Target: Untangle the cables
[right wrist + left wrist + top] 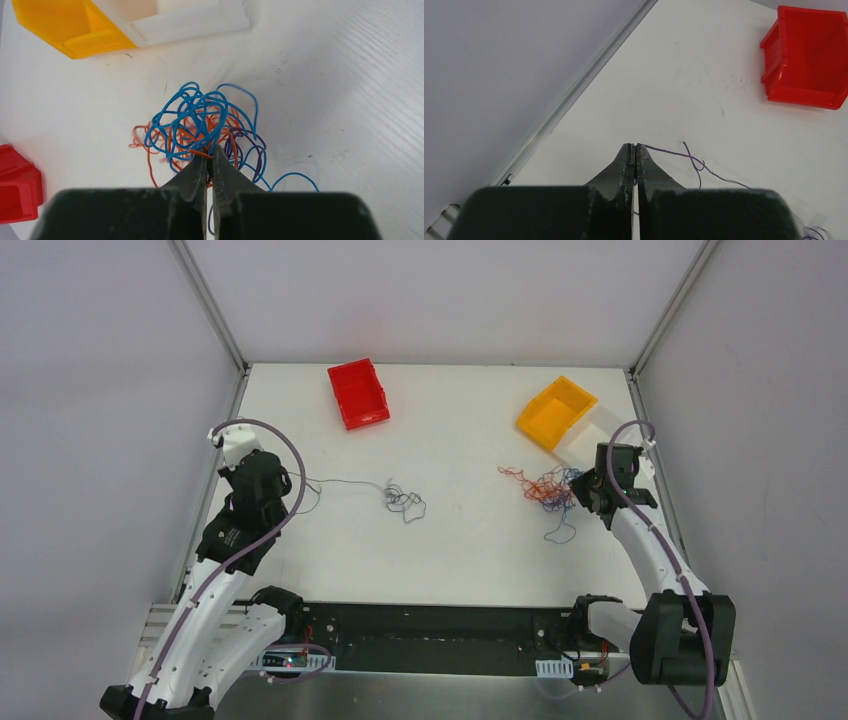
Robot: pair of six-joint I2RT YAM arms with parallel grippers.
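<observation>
**Both grippers pinched on wire, pull-apart coming up**

Using the yellow bin (556,412) on the white table (460,550) as my reference: the red bin (358,392) sits well to its left. The main tangle of cables (545,490), blue, orange and a bit of purple, lies just on its near side. A smaller dark clump (403,502) lies well apart from the yellow bin, toward the left arm, with a thin strand (669,152) trailing out of it. The right gripper (210,150) has its jaws pressed together at the tangle's near edge, pinching what looks like an orange loop. The left gripper (634,146) is clamped on the thin strand's end. Looks like the separating step to me. Next I'd go for a slow pull away from the yellow bin, so a loop slides free instead of the knot tightening.
</observation>
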